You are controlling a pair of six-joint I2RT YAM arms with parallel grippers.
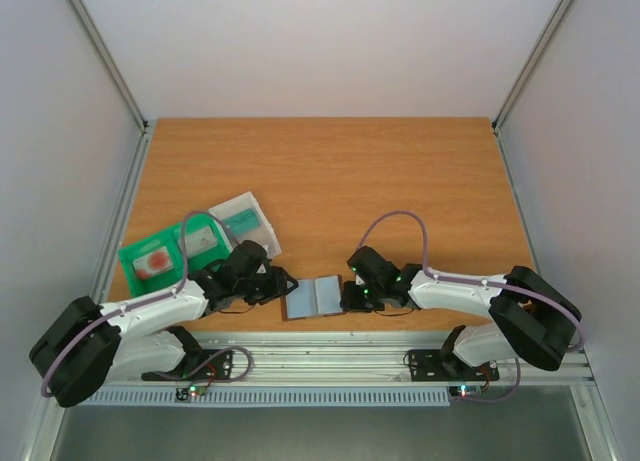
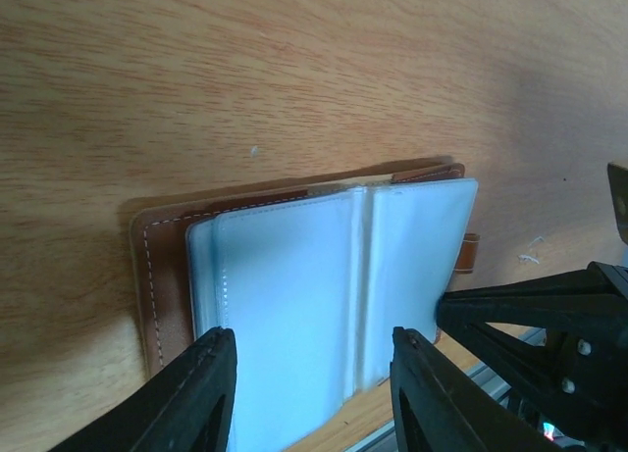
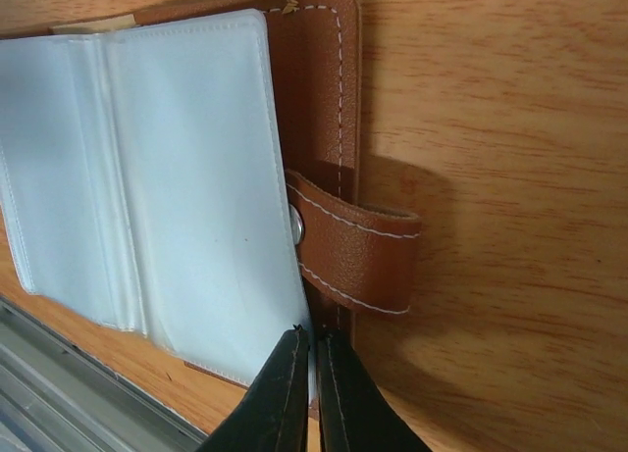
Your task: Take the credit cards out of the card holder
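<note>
Card holder (image 1: pixel 317 299) lies open and flat on the table (image 1: pixel 400 181), grey-blue pocket panels up, brown cover underneath, just in front of the near edge, between the two arms.

L gripper (image 2: pixel 314 359) is at the holder's left side. Its fingers are well apart, straddling the left pocket panel w/o pinching anything. Can't tell if the tips touch the panel.

R gripper (image 3: pixel 311 349) is at the holder's right edge, just beside the brown snap strap (image 3: pixel 358 251). Its fingers are almost together and seem to nip the corner edge of the right pocket panel.

Credit card (image 1: pixel 152 263), pale w/ red blotch, sits in the green tray (image 1: pixel 135 253), well to the left of the holder and a bit farther back. A translucent box (image 1: pixel 258 209) is behind the tray, also left of the holder.

Can't tell whether any cards are inside the holder's pockets.
</note>
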